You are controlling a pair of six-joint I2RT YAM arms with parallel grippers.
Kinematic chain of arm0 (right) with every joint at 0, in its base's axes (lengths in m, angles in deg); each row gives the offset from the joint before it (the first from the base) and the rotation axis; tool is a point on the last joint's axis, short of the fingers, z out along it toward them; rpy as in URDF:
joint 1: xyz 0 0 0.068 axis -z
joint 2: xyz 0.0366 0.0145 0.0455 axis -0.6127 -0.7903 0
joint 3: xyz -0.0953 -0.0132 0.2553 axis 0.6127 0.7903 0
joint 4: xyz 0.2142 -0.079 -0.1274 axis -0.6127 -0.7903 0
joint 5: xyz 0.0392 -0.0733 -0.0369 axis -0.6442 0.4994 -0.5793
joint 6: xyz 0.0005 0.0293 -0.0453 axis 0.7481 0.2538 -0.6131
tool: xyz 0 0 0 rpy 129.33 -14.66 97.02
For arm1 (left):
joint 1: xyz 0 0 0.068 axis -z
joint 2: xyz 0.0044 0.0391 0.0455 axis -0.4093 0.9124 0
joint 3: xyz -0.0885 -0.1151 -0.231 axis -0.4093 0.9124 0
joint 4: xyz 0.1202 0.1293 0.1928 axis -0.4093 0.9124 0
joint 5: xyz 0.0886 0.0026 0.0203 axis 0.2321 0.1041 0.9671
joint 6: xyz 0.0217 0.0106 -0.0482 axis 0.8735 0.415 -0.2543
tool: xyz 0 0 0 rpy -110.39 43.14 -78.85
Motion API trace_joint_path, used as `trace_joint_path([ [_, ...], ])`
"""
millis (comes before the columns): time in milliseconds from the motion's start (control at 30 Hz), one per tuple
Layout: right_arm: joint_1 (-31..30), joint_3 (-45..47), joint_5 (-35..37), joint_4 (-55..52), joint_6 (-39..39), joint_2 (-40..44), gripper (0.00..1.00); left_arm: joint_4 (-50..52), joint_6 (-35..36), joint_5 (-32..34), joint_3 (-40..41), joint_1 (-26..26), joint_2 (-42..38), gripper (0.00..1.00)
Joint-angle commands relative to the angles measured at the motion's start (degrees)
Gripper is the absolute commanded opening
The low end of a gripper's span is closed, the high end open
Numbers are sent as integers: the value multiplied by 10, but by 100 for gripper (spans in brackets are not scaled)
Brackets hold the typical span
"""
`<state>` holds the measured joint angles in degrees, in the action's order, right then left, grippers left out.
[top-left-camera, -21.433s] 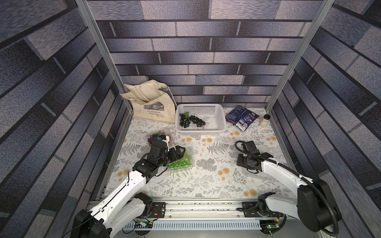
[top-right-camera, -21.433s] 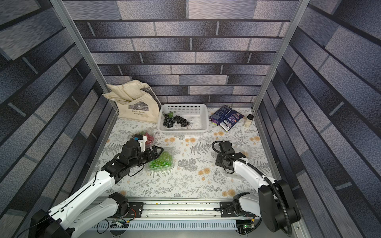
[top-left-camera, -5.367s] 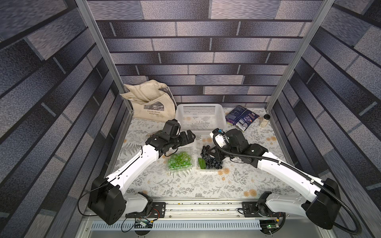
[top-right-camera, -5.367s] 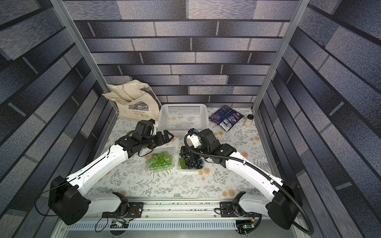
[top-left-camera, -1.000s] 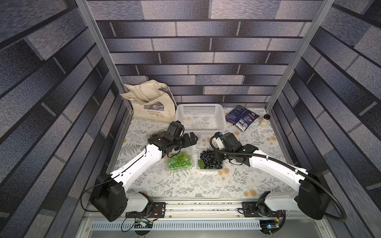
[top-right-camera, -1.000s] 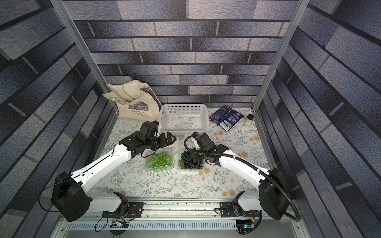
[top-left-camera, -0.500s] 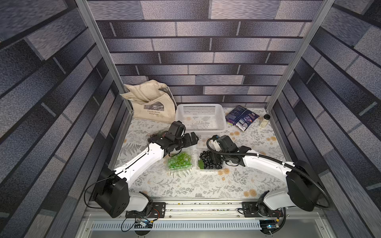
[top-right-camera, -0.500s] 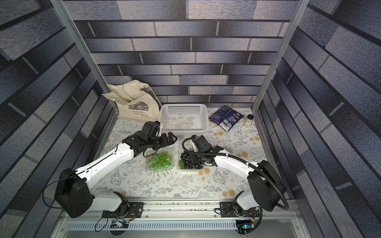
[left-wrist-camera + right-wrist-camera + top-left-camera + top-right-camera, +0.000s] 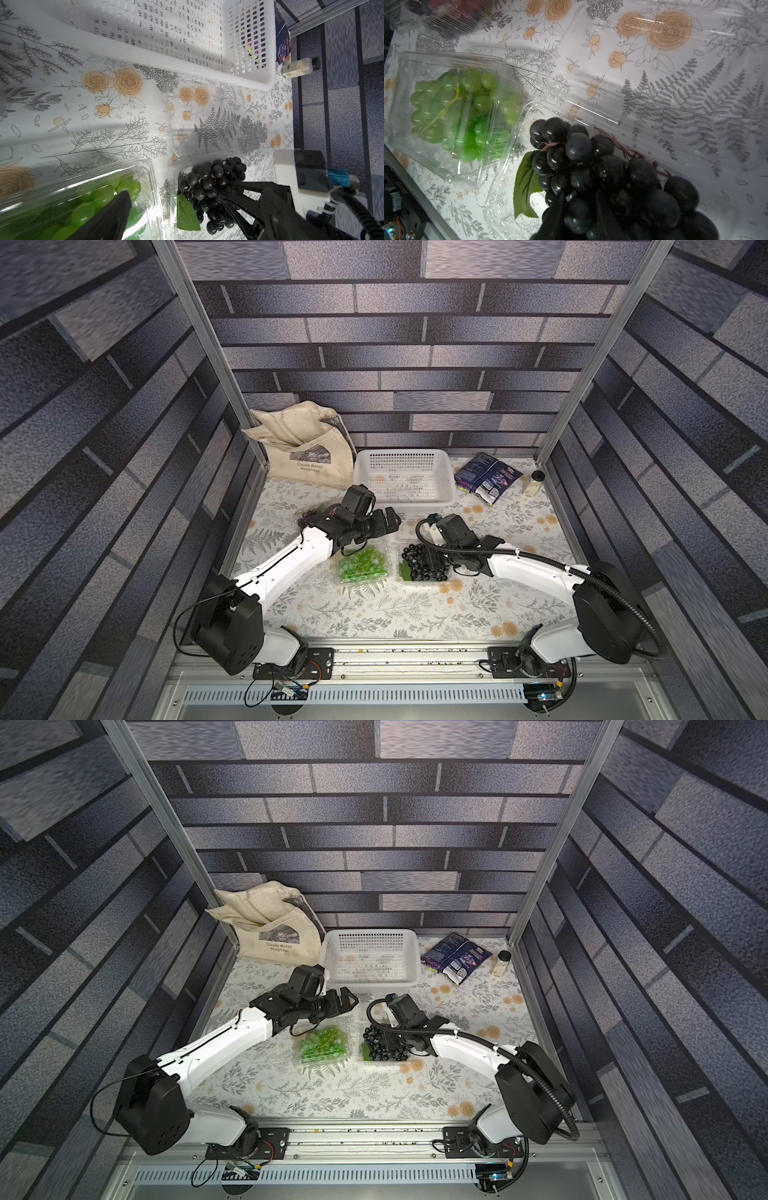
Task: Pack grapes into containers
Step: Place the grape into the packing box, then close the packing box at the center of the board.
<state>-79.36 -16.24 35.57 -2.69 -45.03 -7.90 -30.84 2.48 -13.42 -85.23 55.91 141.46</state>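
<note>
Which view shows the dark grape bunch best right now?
Left wrist: almost the whole dark grape bunch with its leaf. Right wrist is closer but crops the bunch. In both top views it is small, partly under the right arm.

Both top views are evenly lit and sharp, walls (image 9: 104,448) bowing at the edges. The 2 wrist views are softer: white glare on the green-grape box (image 9: 152,187), closest dark grapes (image 9: 579,145) go mushy, shadow bands cross the cloth (image 9: 104,116).
</note>
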Motion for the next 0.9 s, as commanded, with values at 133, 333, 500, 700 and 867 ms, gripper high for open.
trace_joint_path([
  [133, 8, -32, 14, -61, 3, 81, 44, -17, 6, -15, -16, 18, 38, 100],
  [333, 83, -27, -22, -73, 9, 122, 59, -41, 2, -28, -30, 20, 76, 100],
  [500, 164, 12, -86, -20, 34, 131, 66, -45, 11, -34, -56, 19, 112, 100],
  [700, 217, 35, -136, 46, 59, 95, 68, -56, 9, -50, -86, 10, 160, 100],
  [867, 239, 51, -157, 100, 74, 63, 69, -58, 9, -64, -113, 2, 205, 99],
])
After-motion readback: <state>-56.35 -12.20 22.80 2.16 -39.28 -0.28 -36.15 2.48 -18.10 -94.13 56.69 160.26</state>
